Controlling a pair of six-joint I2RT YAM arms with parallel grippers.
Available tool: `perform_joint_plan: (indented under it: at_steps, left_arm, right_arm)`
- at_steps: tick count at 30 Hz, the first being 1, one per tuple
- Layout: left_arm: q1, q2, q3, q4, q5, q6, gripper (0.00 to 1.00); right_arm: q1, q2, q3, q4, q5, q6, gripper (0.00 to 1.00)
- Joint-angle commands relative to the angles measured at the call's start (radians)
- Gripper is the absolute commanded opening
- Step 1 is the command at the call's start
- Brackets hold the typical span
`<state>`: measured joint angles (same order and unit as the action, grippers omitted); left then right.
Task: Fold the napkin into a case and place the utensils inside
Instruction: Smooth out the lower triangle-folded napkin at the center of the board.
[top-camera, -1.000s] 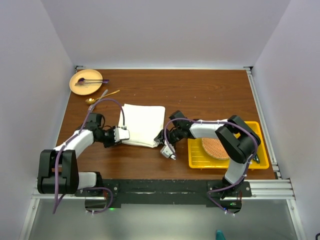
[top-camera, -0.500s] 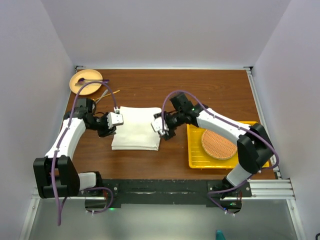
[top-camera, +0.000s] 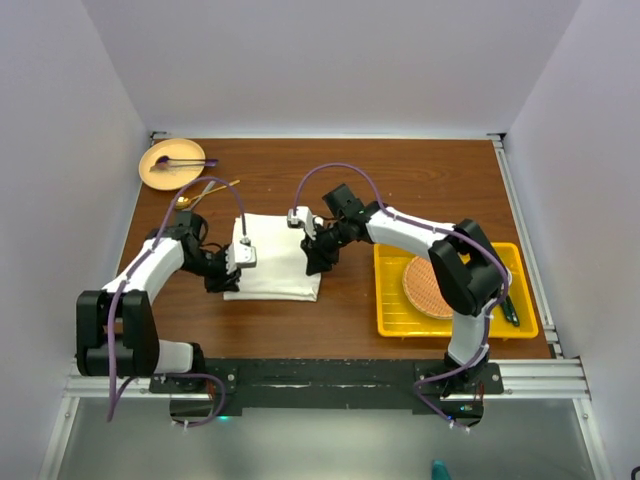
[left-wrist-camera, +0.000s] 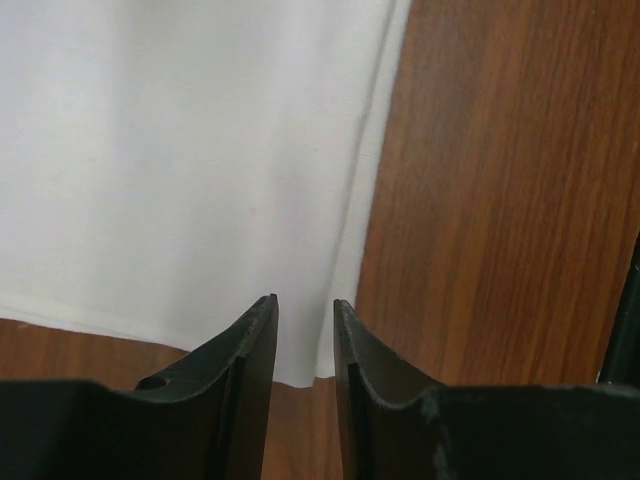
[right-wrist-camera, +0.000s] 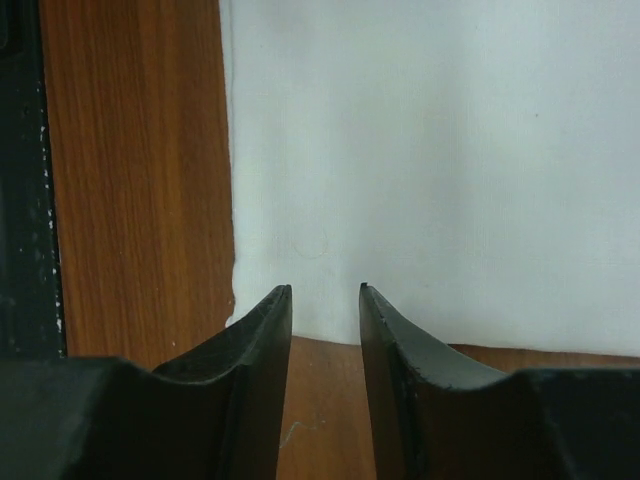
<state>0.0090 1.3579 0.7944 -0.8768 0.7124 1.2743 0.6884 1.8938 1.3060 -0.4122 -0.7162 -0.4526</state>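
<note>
Swung away from the table's near edge over the last second, the right gripper (right-wrist-camera: 325, 290) is now being held at the right edge of the soft cream-white cloth napkin (top-camera: 280, 258). The left gripper (left-wrist-camera: 303, 300) is being kept at the cloth's left edge, much as before.

The napkin is being left lying flat as a folded rectangle on the brown wooden table (top-camera: 420, 190), midway between the far and near edges and somewhat toward the left edge. Both pairs of jaws are being held narrowly parted with nothing pinched between them, and the cloth's edge is being shown just beyond each set of tips.

The slim gold-coloured metal utensils (top-camera: 212, 188) are being left near the far-left corner, beside the round tan plate (top-camera: 165, 178), well apart from the napkin.

Another fold is probably being prepared. It is likely being served best if both edges are taken at matching points, raised together and carried across evenly. That way the case is being kept narrow and square, with one end left open for the utensils.
</note>
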Motion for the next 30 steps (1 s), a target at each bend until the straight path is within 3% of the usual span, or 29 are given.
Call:
perform_joint_plan:
  at_steps: [1, 13, 19, 25, 30]
  left_arm:
    - [-0.029, -0.009, -0.052, 0.050, -0.039, 0.037, 0.32]
    - [-0.064, -0.016, -0.095, 0.145, -0.106, 0.031, 0.21]
    - [-0.064, -0.042, -0.093, 0.164, -0.126, 0.034, 0.22]
    - [-0.073, -0.016, -0.100, 0.159, -0.146, 0.066, 0.30]
    - [-0.083, -0.013, -0.086, 0.138, -0.156, 0.086, 0.16]
  right_arm:
    - [-0.003, -0.024, 0.058, -0.010, -0.032, 0.103, 0.35]
    - [-0.003, 0.022, 0.061, -0.063, -0.037, 0.107, 0.36]
    - [-0.003, 0.019, 0.062, -0.073, -0.048, 0.104, 0.36]
    - [-0.003, 0.034, 0.088, -0.089, -0.034, 0.094, 0.38]
    - [-0.006, 0.047, 0.108, -0.099, -0.026, 0.088, 0.38]
